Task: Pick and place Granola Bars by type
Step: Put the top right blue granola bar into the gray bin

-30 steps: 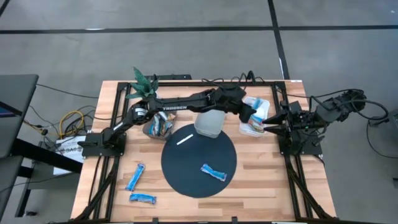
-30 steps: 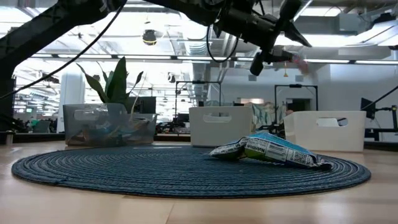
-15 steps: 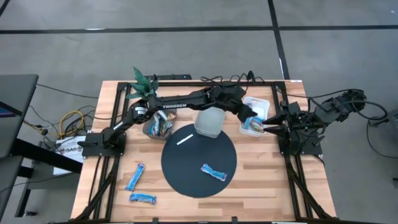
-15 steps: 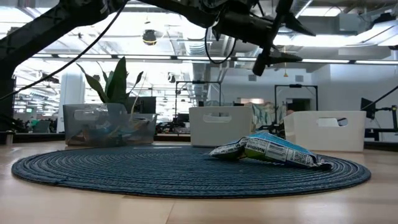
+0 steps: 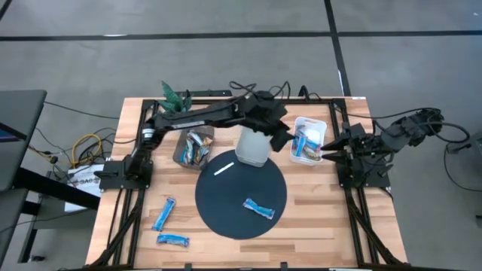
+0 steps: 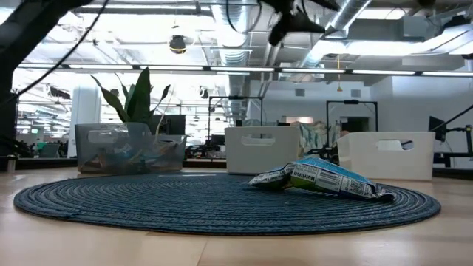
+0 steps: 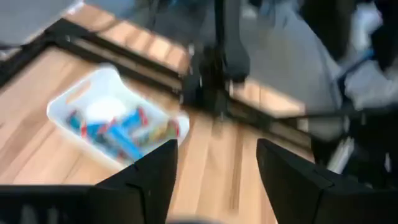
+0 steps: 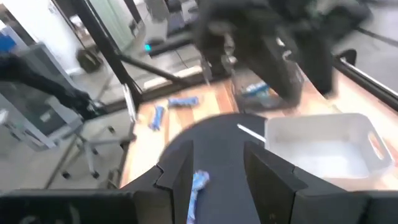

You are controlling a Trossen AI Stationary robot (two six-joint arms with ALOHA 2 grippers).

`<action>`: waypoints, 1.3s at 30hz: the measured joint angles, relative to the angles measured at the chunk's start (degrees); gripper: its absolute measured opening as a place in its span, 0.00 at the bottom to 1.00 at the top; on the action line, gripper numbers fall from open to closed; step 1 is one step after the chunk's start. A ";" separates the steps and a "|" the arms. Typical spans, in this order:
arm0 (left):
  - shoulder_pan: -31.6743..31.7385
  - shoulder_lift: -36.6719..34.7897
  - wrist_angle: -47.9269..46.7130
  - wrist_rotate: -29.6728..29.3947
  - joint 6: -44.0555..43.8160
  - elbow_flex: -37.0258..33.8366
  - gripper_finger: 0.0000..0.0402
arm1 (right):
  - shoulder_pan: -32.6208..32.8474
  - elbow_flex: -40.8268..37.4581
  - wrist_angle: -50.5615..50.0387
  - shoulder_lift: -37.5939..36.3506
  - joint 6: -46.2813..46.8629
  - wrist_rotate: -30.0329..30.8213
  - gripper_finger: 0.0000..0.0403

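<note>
Blue granola bars lie in the white bin [image 5: 307, 140] at the table's right, also seen in the left wrist view [image 7: 118, 127]. Multicoloured bars fill the clear bin [image 5: 192, 147] at the left. One blue bar [image 5: 258, 207] lies flat on the dark round mat [image 5: 226, 203], and two blue bars [image 5: 163, 214] [image 5: 172, 240] lie on the wood near the left front. My left gripper [image 7: 214, 186] hangs open and high between the middle bin [image 5: 252, 147] and the white bin, holding nothing. My right gripper [image 8: 217, 180] stands open by the white bin's right side, also holding nothing.
A thin white stick [image 5: 222, 169] lies on the mat's far left part. A potted plant [image 5: 173, 98] stands at the far left corner. Black frame rails run along the table's left and right edges. Bare wood shows near the front right.
My left gripper has risen and drawn back from over the white bin toward the table's left, going up toward the top of the low view. A bar has dropped into the white bin; the other bars and the bins lie as before.
</note>
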 joint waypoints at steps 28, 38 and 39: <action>-22.97 -19.50 -49.02 -26.51 -2.85 -0.13 0.49 | -0.07 1.51 -0.22 19.80 11.04 -4.91 0.33; -28.64 -36.06 -28.21 -30.87 -6.15 -29.66 0.49 | -1.83 9.71 -0.14 30.77 11.13 -5.15 0.33; -28.69 -38.36 -23.89 -29.42 -5.91 -33.87 0.49 | -2.11 10.26 -0.14 31.48 11.13 -5.78 0.33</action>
